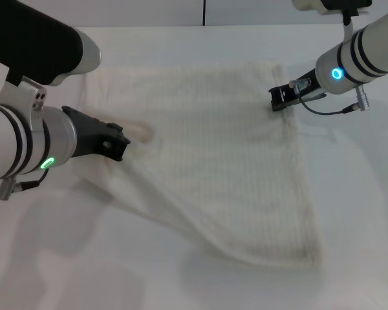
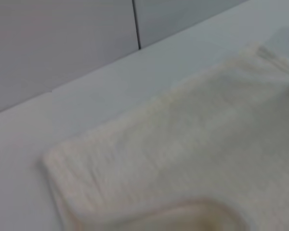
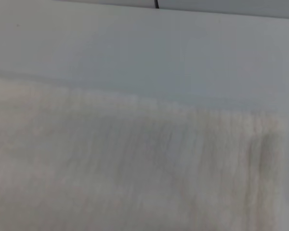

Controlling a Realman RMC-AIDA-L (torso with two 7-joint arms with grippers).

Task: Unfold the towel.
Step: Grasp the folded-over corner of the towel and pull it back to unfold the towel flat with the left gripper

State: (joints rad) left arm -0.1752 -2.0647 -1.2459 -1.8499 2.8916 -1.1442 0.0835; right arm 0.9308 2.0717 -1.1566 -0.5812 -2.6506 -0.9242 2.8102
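The cream-white towel (image 1: 226,161) lies spread over the middle of the white table (image 1: 362,213), with its ribbed surface facing up. My left gripper (image 1: 119,146) is at the towel's left edge and is shut on a pinch of cloth. It holds that edge a little above the table, so the near-left hem hangs in a raised fold down to the near right corner. My right gripper (image 1: 277,99) sits low at the towel's right edge, near the far right corner. The towel fills only the lower part of the left wrist view (image 2: 183,159) and the right wrist view (image 3: 135,173).
The grey back wall (image 2: 62,43) with a dark vertical seam rises behind the table's far edge. Bare tabletop surrounds the towel on the near side and on the right.
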